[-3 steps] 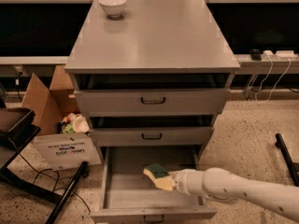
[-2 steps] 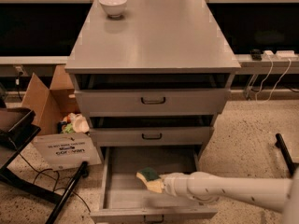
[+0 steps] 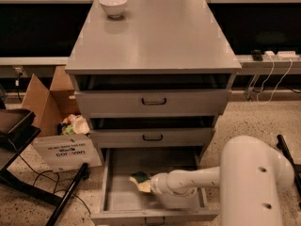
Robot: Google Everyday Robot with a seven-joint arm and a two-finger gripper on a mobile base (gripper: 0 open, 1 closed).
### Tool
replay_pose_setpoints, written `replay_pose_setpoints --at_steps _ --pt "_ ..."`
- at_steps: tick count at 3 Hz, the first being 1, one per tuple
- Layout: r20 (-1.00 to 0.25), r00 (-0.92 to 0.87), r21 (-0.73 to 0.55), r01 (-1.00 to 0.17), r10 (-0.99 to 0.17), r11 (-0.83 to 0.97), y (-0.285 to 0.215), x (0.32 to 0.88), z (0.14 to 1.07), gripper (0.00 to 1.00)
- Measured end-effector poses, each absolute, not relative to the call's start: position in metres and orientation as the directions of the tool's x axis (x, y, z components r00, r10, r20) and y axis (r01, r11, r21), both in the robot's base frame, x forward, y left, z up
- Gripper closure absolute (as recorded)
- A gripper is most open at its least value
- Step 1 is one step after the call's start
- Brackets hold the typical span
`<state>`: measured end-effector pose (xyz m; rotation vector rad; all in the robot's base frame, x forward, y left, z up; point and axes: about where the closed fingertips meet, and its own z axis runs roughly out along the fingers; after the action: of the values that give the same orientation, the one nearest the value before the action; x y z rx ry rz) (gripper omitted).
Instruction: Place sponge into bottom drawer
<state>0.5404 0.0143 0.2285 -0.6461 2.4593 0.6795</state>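
reaching in from the right, the white arm (image 3: 202, 177) lies low across the bottom drawer (image 3: 121, 197), which stands open at the foot of the grey cabinet (image 3: 155, 36). the gripper (image 3: 147, 185) sits inside the drawer, near the middle of its floor and a little toward the front. the sponge (image 3: 139, 178) is right at the gripper's tip, touching it, tilted with its dark green face up and to the left and the pale yellow foam toward the gripper. it is within the drawer's walls (whether it rests on the floor or hangs just above it i cannot tell). whether the gripper is clamped on the sponge or apart i cannot tell either, since its tip is hidden behind the sponge. the two upper drawers (image 3: 153, 102) are nearly closed. a white bowl (image 3: 113, 5) stands on the cabinet's back left corner, and a cardboard box (image 3: 44, 102) sits on the floor to the left.
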Motion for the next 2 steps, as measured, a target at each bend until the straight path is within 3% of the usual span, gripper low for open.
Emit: replay_pose_setpoints --at_steps 1,2 --pt "-0.530 -0.781 0.346 -0.554 -0.330 0.757 0.0161 0.5512 0.1859 1.00" --pt "-0.535 -0.781 0.345 -0.551 -0.323 0.760 0.0157 0.5596 0.1851 0.73"
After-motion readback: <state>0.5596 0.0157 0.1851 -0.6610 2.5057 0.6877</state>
